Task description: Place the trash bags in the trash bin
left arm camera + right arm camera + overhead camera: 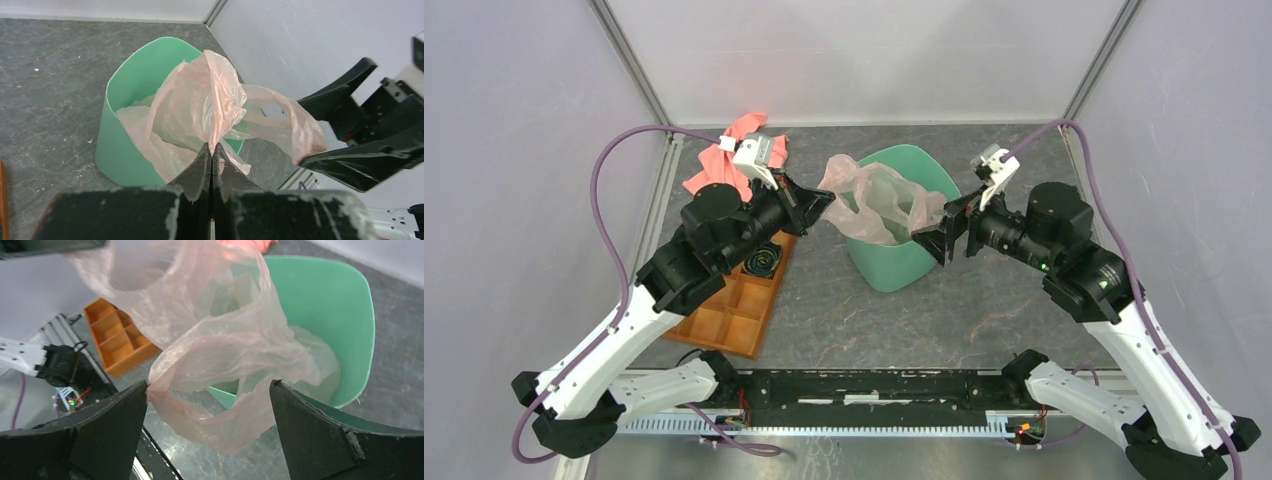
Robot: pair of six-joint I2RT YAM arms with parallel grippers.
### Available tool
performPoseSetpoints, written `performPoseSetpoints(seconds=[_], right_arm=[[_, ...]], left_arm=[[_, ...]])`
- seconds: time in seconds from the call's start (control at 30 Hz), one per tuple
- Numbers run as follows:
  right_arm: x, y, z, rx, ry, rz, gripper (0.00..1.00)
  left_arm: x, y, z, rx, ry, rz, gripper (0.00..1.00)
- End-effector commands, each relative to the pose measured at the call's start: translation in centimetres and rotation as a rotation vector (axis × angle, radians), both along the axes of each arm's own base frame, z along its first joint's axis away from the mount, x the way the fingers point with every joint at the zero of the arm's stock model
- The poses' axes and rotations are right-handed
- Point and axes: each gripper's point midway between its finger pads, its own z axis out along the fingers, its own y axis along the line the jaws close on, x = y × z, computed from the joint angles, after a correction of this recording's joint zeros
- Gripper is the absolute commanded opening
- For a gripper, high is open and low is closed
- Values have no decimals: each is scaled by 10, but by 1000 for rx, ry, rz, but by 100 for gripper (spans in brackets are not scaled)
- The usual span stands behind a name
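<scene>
Top view: the thin translucent pale pink plastic bag (879,205) is half inside the mint-green plastic wastebasket (902,268), its top stretched sideways between both arms.

Left wrist: the left pincer (211,152) is pinched tight on a fold, with the wastebasket just ahead and below.

Right wrist: the right pincer (209,386) is spread wide, a handle loop hanging between its fingers and nothing gripped.

No readable labels anywhere.

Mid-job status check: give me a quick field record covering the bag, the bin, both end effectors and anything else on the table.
trash bag: translucent pink, partly inside the bin, the rest bunched above the rim
trash bin: mint green, standing, open top
left end effector: shut on a fold of the trash bag
right end effector: open, one finger on each side of a hanging loop of bag, not gripping
orange tray: left of the bin
pink cloth: far left, beyond the tray
</scene>
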Motion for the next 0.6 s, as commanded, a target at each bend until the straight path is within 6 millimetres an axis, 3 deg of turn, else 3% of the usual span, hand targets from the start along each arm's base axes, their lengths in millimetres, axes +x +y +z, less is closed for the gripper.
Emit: performPoseSetpoints(seconds=[0.0,0.07,0.1,0.23,0.3,0.47,0.57], right_arm=[[24,-17,9,21,-60,-171,98],[43,-32,14,31,-93,-301,95],[51,-35,18,41,-116,-341,89],[92,-59,17,9,-159,-583,43],[114,-72,16,-50,-190,-679,29],[164,-72,9,-72,-188,-620,0],[175,-55,5,22,-141,-432,0]], left_arm=[[0,-8,20,-76,-19,-20,2],[2,-10,18,-66,-17,-22,2],[3,-10,16,-57,-17,-20,2],[4,-6,6,-10,-29,-12,2],[0,-1,2,2,-46,-14,2],[-16,11,-1,25,-114,-51,2],[-24,18,-15,95,-142,-75,4]])
